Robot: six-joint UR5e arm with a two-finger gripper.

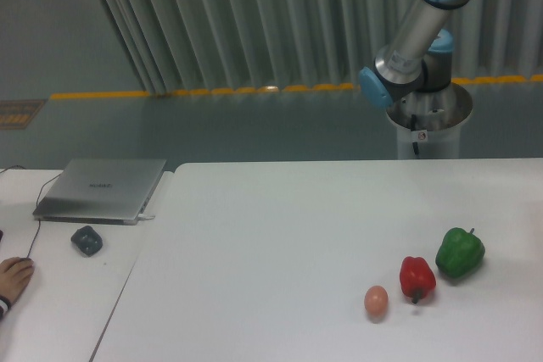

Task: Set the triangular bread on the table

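The triangular bread is out of view. The large white table point(271, 243) fills the lower part of the camera view. Only the robot arm's elbow and upper link point(420, 27) show at the top right, rising out of the frame above its base point(428, 120). The gripper itself is out of the frame.
A red pepper point(417, 278), a green pepper point(459, 252) and a small tan egg point(376, 301) lie at the table's right front. On the smaller desk at left sit a closed laptop point(102, 189), a dark mouse point(86, 240) and a person's hand point(13, 279).
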